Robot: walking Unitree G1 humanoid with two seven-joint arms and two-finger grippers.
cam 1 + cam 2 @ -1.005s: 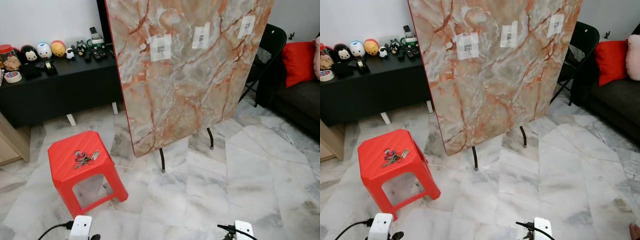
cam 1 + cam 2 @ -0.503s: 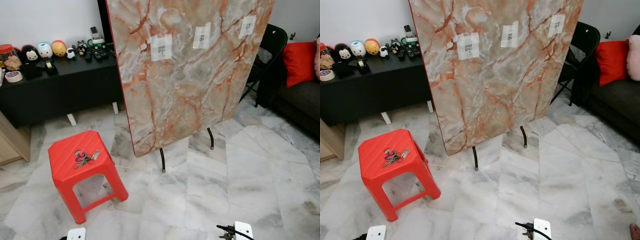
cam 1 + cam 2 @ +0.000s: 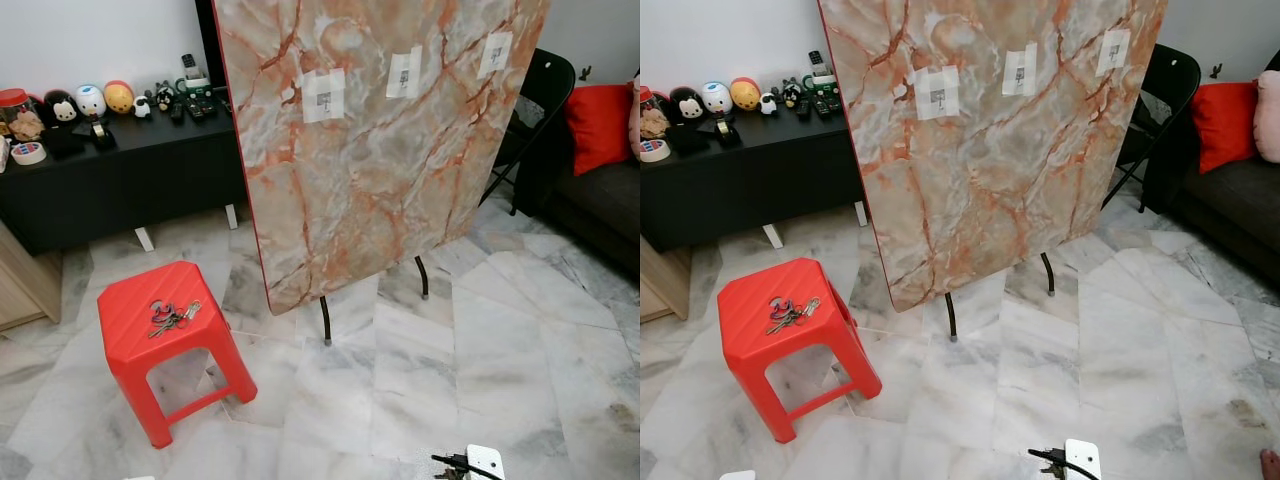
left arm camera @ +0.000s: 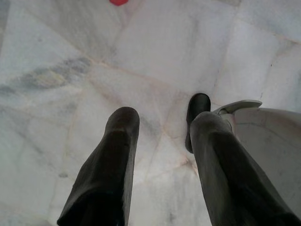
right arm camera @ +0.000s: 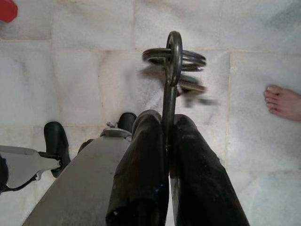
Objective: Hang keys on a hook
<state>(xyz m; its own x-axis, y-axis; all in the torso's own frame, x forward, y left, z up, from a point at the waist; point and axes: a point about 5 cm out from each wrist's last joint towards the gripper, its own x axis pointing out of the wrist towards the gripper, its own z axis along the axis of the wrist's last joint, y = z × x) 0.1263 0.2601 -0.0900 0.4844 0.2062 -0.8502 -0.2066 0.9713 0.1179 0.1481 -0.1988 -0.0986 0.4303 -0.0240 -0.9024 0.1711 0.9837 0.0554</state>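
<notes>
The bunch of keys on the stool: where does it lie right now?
In the left eye view the bunch of keys lies on top of the red stool, on the robot's left, in front of the black cabinet and left of the marble board.

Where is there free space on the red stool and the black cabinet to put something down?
On the red stool, the keys lie mid-top; the strip nearer the cabinet is bare. The black cabinet is crowded along its back edge with figurines; its front strip is mostly bare.

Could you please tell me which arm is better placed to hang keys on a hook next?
Right. The right gripper is shut on a key ring, while the left gripper is open and empty above the floor.
</notes>
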